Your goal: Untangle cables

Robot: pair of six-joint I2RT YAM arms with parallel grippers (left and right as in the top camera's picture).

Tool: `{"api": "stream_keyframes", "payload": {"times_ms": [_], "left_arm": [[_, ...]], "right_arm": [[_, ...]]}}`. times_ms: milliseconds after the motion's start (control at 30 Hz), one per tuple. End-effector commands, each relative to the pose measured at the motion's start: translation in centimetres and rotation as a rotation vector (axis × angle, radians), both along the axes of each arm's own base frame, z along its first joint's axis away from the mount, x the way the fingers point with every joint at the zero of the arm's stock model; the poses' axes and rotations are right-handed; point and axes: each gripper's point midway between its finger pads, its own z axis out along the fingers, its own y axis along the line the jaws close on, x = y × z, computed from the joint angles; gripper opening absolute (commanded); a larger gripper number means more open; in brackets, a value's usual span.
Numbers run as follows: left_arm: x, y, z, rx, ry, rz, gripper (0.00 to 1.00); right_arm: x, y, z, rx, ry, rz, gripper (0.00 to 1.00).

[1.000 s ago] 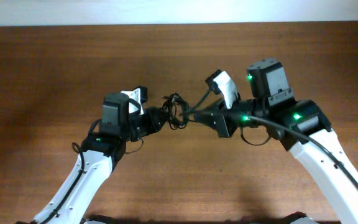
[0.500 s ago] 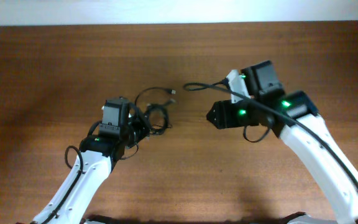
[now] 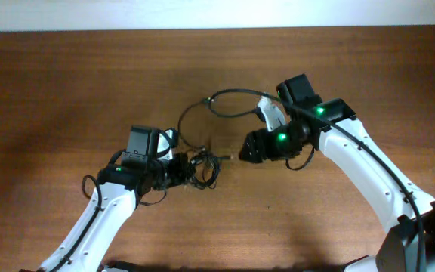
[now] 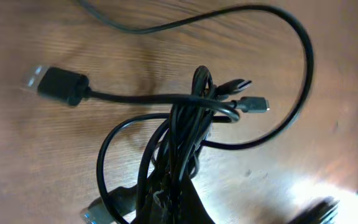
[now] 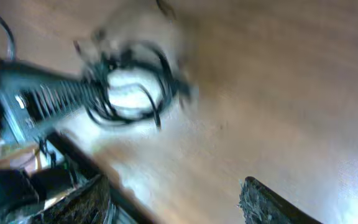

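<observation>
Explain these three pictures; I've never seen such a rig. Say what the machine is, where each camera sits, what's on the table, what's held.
This is a robot with two white-and-black arms at a wooden table. The wide picture looks straight down from above; the other two come from small cameras on each wrist, looking past that arm's own gripper. Above the table hangs a tangle of thin black cables with small plugs at their ends; one strand arcs away over the wood. The left gripper is shut on the bundle, shown close up in its wrist view. The right gripper is open and holds nothing; its wrist picture is blurred, but its two fingers stand wide apart, the tangle ahead of them.
</observation>
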Motion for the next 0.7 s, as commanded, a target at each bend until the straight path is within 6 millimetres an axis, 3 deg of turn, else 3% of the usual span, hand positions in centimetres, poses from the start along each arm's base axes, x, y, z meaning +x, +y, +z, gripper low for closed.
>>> {"api": "stream_keyframes", "payload": {"times_ms": [0, 133, 233, 300, 367, 533, 667], "left_arm": [[0.4, 0.5, -0.1, -0.13, 0.237, 0.396, 0.0], [0.9, -0.4, 0.7, -0.328, 0.458, 0.703, 0.0], [2.3, -2.0, 2.8, -0.527, 0.569, 0.815, 0.0], [2.2, -2.1, 2.9, -0.586, 0.679, 0.936, 0.0], [2.1, -2.3, 3.0, -0.596, 0.697, 0.939, 0.0], [2.6, -2.5, 3.4, -0.636, 0.714, 0.961, 0.0], [3.0, -2.6, 3.8, -0.651, 0.695, 0.95, 0.0]], "right_arm": [[-1.6, -0.6, 0.5, -0.012, 0.042, 0.022, 0.64], [-3.7, 0.2, -0.3, -0.031, 0.09, 0.067, 0.63], [-2.0, 1.5, -1.5, -0.003, 0.043, -0.004, 0.63], [0.2, 0.8, -3.5, -0.059, 0.031, -0.202, 0.63], [2.4, 1.1, -4.8, -0.026, -0.057, -0.27, 0.6], [1.8, 1.0, -6.0, -0.022, 0.001, -0.337, 0.57], [1.3, 2.9, -5.6, 0.014, 0.025, -0.359, 0.57]]}}
